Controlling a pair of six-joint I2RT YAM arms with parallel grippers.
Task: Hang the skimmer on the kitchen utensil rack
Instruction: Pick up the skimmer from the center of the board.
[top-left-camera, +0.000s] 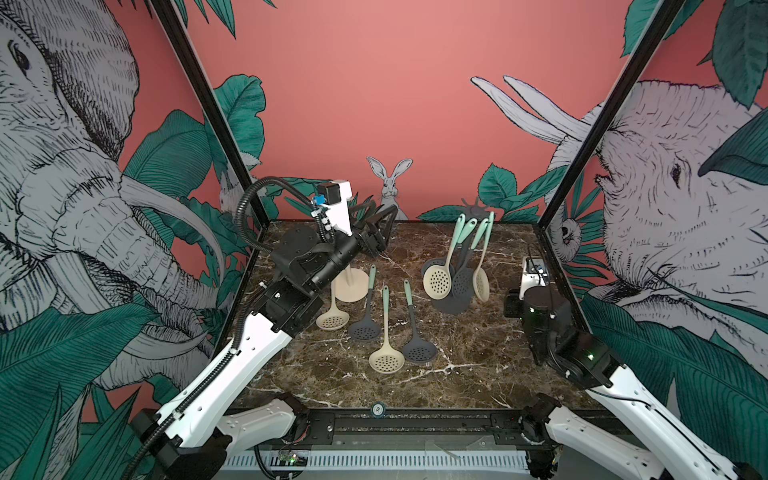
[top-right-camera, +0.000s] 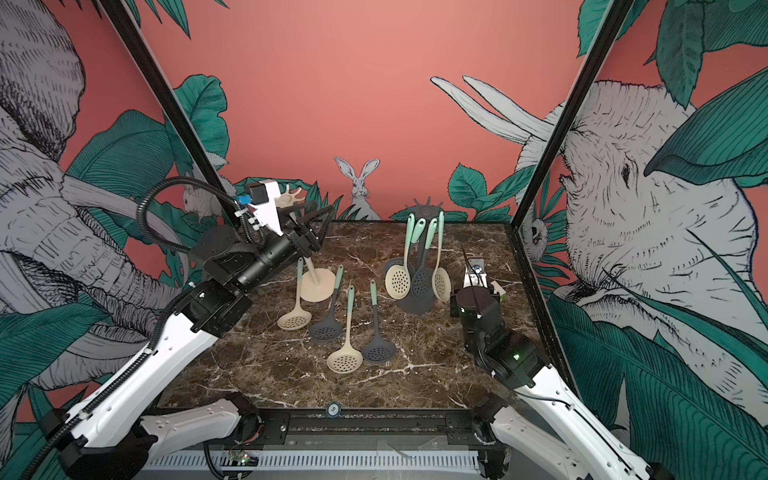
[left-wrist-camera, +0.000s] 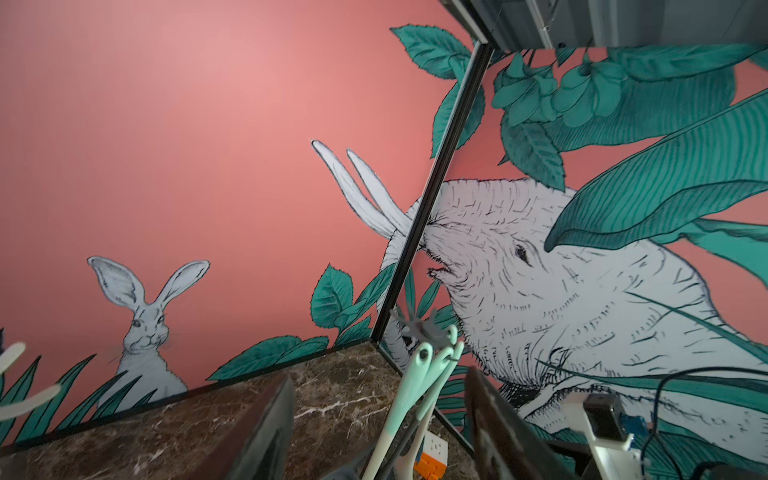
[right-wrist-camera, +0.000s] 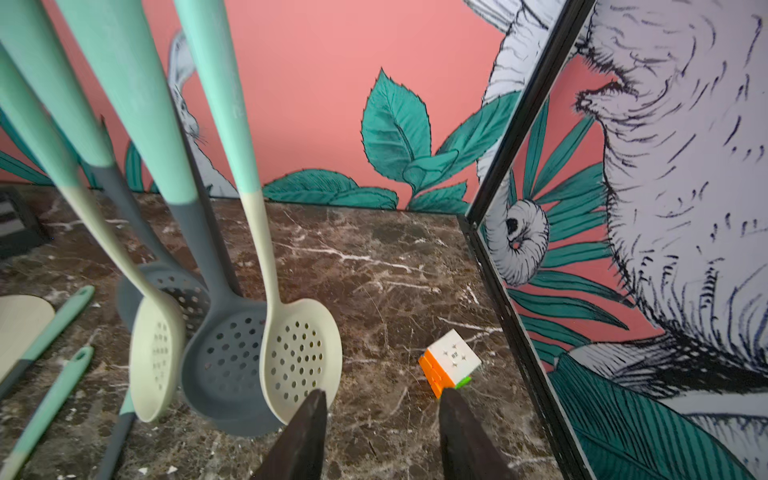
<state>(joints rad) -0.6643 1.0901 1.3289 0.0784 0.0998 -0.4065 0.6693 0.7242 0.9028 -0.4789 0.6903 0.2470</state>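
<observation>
A dark grey utensil rack (top-left-camera: 473, 208) stands at the back right, and several skimmers hang from it by mint handles. The rightmost is a beige skimmer (right-wrist-camera: 297, 365) (top-left-camera: 481, 282). My right gripper (right-wrist-camera: 384, 392) is open and empty just beside that skimmer's bowl, well above the marble. Several more skimmers lie flat mid-table, among them a beige skimmer (top-left-camera: 386, 360) and a grey skimmer (top-left-camera: 419, 352). My left gripper (left-wrist-camera: 379, 374) (top-right-camera: 320, 210) is raised at the back left, open, nothing between its fingers.
A beige rack (top-left-camera: 351, 284) stands at the back left, partly hidden by my left arm; its hooks (top-right-camera: 289, 195) show beside the wrist. A Rubik's cube (right-wrist-camera: 451, 361) lies near the right wall's black frame (right-wrist-camera: 515, 291). The marble table (top-left-camera: 478, 374) ends at walls on three sides.
</observation>
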